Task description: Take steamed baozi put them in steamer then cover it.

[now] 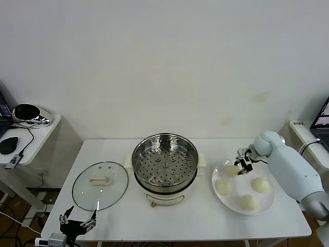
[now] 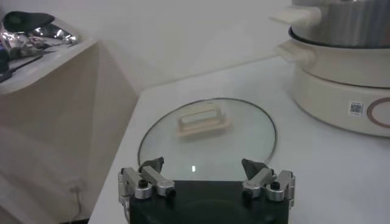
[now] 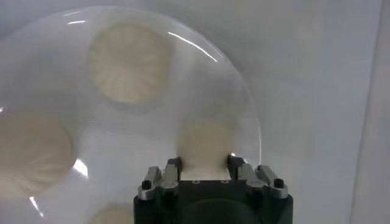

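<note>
My right pincer is down at the plate's eleven o'clock rim, its fingers pressed onto the sides of one bun, pinching it; three more buns lie on the same plate, toward four, six and eight o'clock. The steamer stands uncovered mid-table, at nine o'clock from the plate; the lid lies flat farther left, and my left pincer hangs spread just off its six o'clock edge, touching nothing.

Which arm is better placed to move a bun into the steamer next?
Right. The right claw is shut on a baozi on the plate; the left claw waits open by the lid.
</note>
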`<state>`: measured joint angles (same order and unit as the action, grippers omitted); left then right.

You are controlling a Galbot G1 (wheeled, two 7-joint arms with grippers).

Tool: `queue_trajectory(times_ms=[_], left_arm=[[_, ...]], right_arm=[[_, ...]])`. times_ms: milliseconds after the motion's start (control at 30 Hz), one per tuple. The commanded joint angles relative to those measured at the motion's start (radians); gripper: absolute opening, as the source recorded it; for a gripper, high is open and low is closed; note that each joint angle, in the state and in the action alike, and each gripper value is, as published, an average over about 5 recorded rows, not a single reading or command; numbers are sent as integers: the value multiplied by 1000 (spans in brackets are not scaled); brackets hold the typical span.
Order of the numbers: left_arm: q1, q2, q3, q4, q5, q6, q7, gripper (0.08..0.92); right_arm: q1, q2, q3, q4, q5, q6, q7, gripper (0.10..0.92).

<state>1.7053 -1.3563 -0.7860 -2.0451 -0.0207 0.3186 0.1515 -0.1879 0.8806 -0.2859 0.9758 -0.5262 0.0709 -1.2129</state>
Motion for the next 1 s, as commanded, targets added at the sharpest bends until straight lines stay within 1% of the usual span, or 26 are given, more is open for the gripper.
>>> queue_trajectory(times_ms=[33, 167, 267, 367, 500, 567, 633, 733, 867, 1000], left_arm=[[-6, -3, 4, 0, 1, 0, -3, 823], [-8, -5, 5, -11, 4, 1, -4, 823], [-10, -3, -1, -23, 5, 2, -3, 823], [-14, -2, -8, -25, 4, 2, -4, 823], [-9, -2, -13, -37, 2, 2, -6, 823], [-7, -3, -15, -42, 0, 2, -7, 823], [-8, -5, -15, -44, -1, 2, -10, 823], [-7, -8, -13, -49, -2, 2, -12, 823], [-7, -4, -14, -52, -12, 2, -14, 823], [-9, -3, -12, -46, -11, 3, -15, 823]], right_arm=[[104, -41, -75, 52, 137, -15, -32, 416], [296, -42, -207, 52, 275, -16, -57, 419], [471, 9, -322, -3, 352, 18, -87, 423], [597, 112, -378, -86, 386, 57, -113, 424], [678, 253, -388, -177, 422, 105, -138, 424], [690, 317, -386, -221, 444, 170, -145, 424], [689, 378, -386, -288, 461, 282, -142, 424], [668, 433, -397, -332, 412, 431, -97, 424], [618, 469, -402, -287, 277, 567, -38, 424], [603, 504, -432, -255, 183, 685, 32, 426]])
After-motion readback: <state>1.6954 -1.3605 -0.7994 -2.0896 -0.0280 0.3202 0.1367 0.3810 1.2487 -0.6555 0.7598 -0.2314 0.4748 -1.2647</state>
